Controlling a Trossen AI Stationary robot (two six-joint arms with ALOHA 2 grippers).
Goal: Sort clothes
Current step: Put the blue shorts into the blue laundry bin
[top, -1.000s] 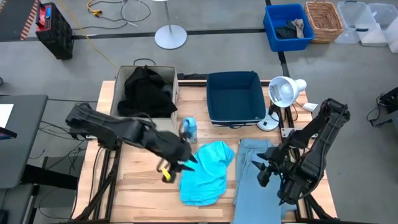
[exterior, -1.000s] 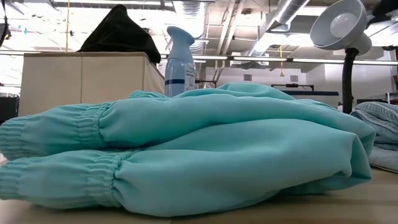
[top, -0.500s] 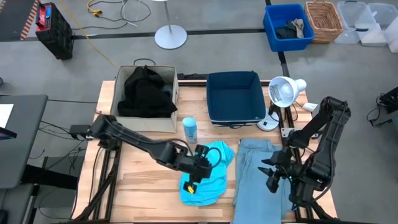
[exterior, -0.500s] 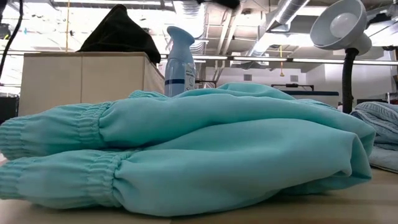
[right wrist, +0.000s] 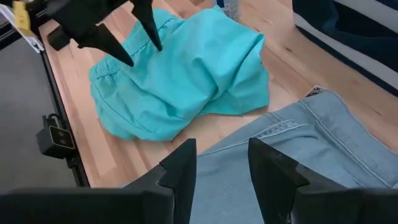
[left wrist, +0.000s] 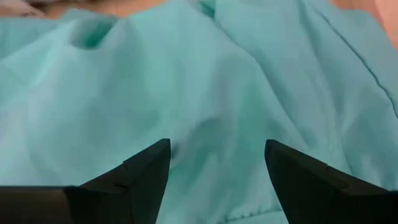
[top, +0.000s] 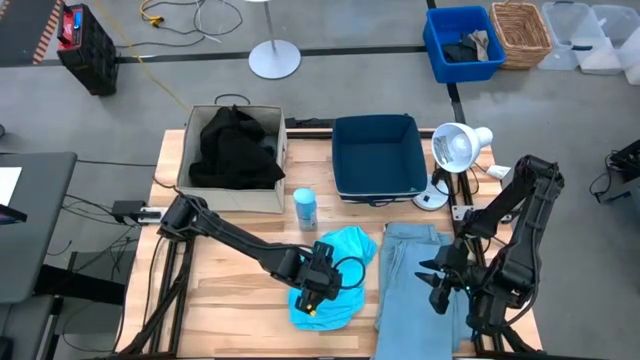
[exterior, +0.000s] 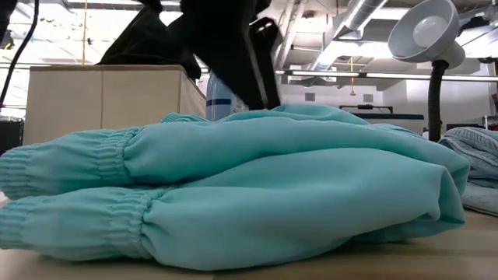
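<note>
The bright turquoise garment [top: 335, 280] lies crumpled on the table at near centre; it also shows in the low view [exterior: 233, 194] and the right wrist view [right wrist: 186, 87]. My left gripper [top: 328, 268] is open, pointing down over the garment's left part [left wrist: 217, 155], with its fingertips still above the cloth. The pale grey-blue trousers [top: 415, 290] lie flat at near right. My right gripper [right wrist: 221, 162] is open and hovers above them [top: 435, 285]. A black garment [top: 235, 145] is heaped in the beige box. No very dark green garment can be told apart. My left gripper stands open over the turquoise garment, coming from above, one fingertip [right wrist: 127, 61] near the elastic edge and one [right wrist: 157, 45] farther in.
The beige fabric box [top: 200, 180] stands at far left and the navy fabric bin [top: 378, 155] at far centre. A spray bottle [top: 305, 208] stands just beyond the turquoise garment. A desk lamp [top: 455, 148] stands at far right.
My left gripper has gone toward the table's right edge, from beside the turquoise garment to over it, and down toward its top; it now shows in the low view. My right gripper has drifted a little toward the near edge. The garments have not moved.
</note>
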